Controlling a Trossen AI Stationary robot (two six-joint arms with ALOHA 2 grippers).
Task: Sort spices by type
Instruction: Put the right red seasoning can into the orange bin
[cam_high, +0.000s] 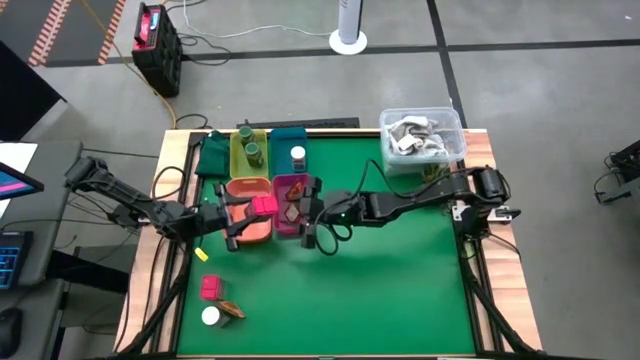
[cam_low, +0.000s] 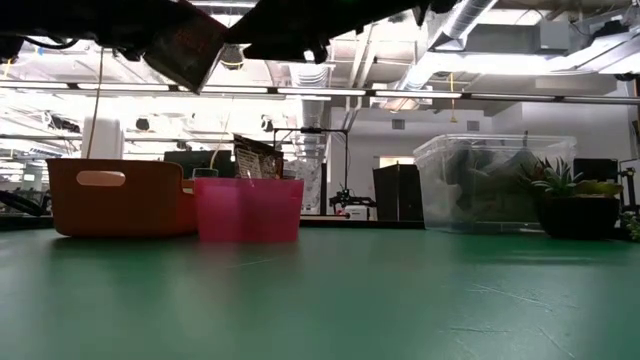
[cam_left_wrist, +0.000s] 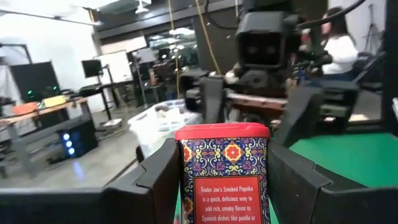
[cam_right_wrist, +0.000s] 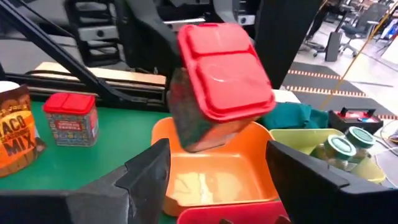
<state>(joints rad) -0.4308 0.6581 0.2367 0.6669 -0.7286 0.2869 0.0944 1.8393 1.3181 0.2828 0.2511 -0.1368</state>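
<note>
Left jaws: the left gripper (cam_high: 243, 212) held a red-lidded paprika tin with a patterned label (cam_right_wrist: 217, 81) between its two fingers, lifted over the empty orange plastic tray (cam_right_wrist: 214, 177), at the far left of the counter (cam_high: 400, 280).
Right jaws: the right gripper (cam_high: 318, 222) hung spread wide with nothing in it, over the pink translucent tray (cam_low: 248, 208).
Sorted: two dark green jars (cam_high: 250, 150) sat in the yellow-green tray (cam_high: 236, 160), one white-capped jar (cam_high: 298, 155) in the teal tray (cam_high: 287, 135), and a reddish-brown packet (cam_high: 292, 212) in the pink tray.
Left to sort: a second red tin (cam_high: 211, 288), a taco-mix packet (cam_high: 231, 309) and a white-capped jar (cam_high: 210, 316) lay close together at the near left of the counter.
Judgement: roughly half done; the held tin looked ready to be passed to the right gripper.
</note>
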